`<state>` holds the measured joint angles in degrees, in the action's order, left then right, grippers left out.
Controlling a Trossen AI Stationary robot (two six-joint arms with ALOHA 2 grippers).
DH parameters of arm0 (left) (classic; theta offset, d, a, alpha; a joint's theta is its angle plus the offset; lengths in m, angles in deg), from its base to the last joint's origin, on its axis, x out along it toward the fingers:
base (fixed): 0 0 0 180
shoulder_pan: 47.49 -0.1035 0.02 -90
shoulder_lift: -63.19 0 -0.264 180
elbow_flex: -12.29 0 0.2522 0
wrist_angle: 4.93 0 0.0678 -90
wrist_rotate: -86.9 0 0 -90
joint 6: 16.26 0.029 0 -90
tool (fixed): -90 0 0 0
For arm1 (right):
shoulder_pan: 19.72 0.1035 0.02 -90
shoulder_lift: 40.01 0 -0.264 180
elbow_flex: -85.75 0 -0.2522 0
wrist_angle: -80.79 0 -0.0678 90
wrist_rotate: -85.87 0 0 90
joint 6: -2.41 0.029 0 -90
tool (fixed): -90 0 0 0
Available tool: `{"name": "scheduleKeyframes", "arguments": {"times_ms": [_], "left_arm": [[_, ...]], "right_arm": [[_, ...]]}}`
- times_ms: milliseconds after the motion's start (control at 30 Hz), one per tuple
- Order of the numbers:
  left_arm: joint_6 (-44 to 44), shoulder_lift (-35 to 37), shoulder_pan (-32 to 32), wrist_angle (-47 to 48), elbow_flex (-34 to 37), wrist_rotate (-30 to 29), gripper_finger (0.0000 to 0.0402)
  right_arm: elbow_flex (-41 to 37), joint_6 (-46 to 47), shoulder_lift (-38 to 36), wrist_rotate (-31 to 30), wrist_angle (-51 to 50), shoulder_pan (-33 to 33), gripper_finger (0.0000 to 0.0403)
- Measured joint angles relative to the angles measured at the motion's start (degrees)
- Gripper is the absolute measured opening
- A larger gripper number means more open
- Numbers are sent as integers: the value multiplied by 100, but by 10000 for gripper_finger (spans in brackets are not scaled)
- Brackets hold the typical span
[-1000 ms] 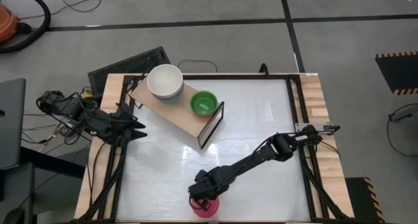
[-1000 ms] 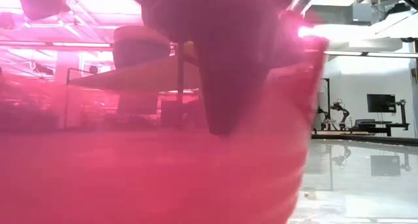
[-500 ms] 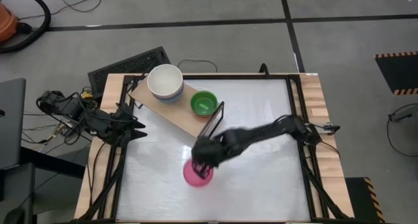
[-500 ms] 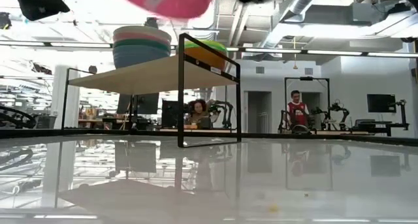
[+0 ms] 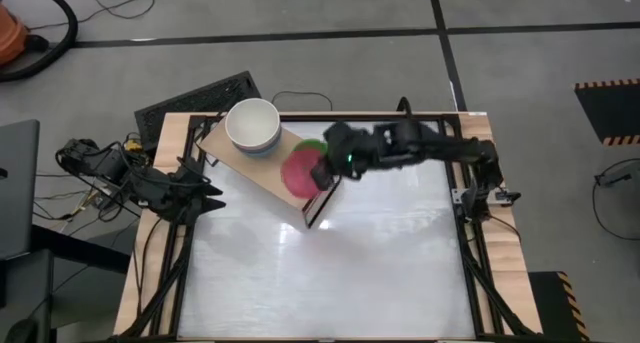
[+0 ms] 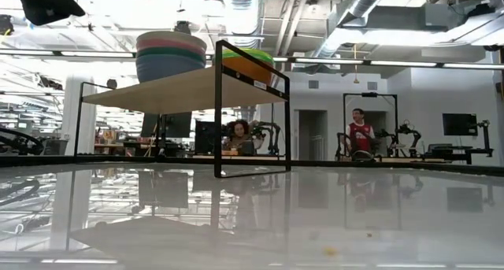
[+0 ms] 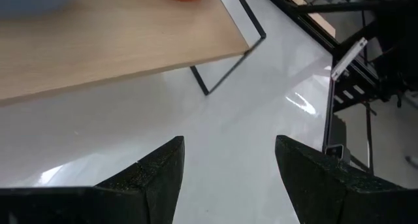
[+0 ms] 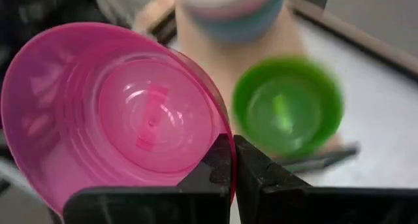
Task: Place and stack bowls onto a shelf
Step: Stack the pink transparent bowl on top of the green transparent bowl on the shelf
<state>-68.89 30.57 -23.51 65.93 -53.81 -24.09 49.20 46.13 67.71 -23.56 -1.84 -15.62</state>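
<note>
Right gripper (image 8: 232, 160) pinched onto the rim of the magenta bowl (image 8: 117, 113), held over the shelf (image 5: 262, 163). Just beyond the fingers, the lime green bowl (image 8: 287, 106); farther off, a stack of bowls (image 5: 252, 126). Left gripper (image 7: 228, 165) parted, empty, beside the shelf.

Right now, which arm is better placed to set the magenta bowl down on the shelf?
The right. Its gripper already pinches the magenta bowl by the rim, held above the shelf right over the lime green bowl. The left gripper is open, empty and waits at the table's left edge.
</note>
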Motion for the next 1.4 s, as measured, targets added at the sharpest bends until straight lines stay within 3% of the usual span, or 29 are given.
{"name": "scheduleKeyframes", "arguments": {"times_ms": [200,600,900,1400], "left_arm": [[-166,-2,-2,0,0,-242,226],[-601,-2,-2,48,0,-830,226],[-829,-1,-2,48,0,-985,226],[-883,-1,-2,48,0,-984,226]], "right_arm": [[9,-715,-173,-2,366,-661,22],[-7,-1733,163,739,270,-1717,22],[-2,-1752,661,1278,-622,-2029,22],[-4,-1980,793,1890,-743,-2236,22]]}}
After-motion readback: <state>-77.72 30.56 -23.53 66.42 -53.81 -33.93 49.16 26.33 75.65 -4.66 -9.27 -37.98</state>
